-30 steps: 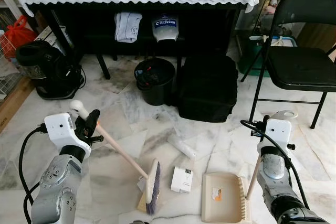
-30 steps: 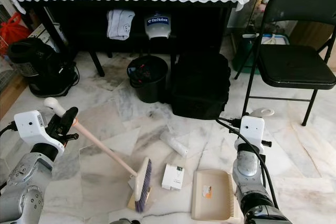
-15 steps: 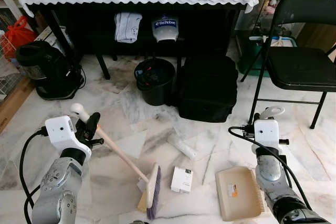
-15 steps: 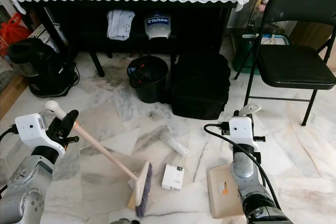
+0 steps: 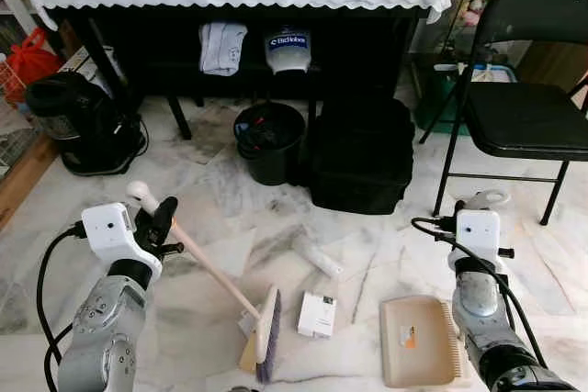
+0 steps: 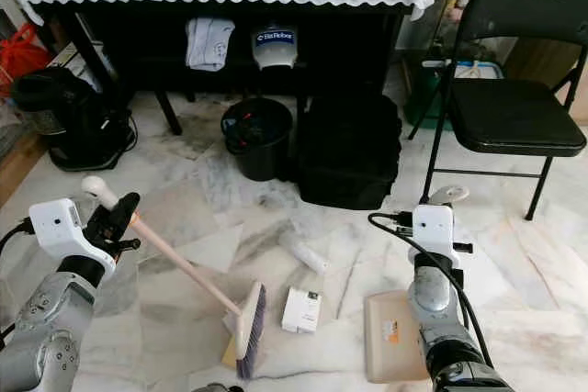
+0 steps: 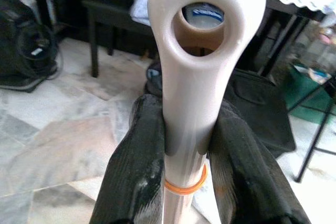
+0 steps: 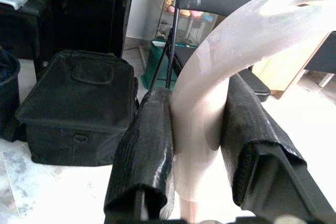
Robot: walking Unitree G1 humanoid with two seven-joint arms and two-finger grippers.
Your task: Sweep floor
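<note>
The left gripper (image 7: 186, 145) has its jaws clenched on the top of the broom (image 5: 207, 268) handle, just under the hanging loop, and the brush head rests on the marble floor (image 5: 230, 190) just to the robot's left of the small white box (image 5: 317, 314). The right gripper (image 8: 197, 145) grasps the curved handle of the dustpan (image 5: 418, 341), which lies flat on the floor to the robot's right of the white box, with a clear gap between them. A rolled white scrap (image 5: 319, 257) lies just beyond the box, towards the black bag (image 5: 361, 153). The main risk is that gap: a sweep from the left could push the box and roll past or short of the pan's lip, which looks not to face the box squarely. The roll may skid off towards the black bucket (image 5: 269, 140). A grip so high on the handle gives little leverage, so the brush could twist or skip over the litter.
</note>
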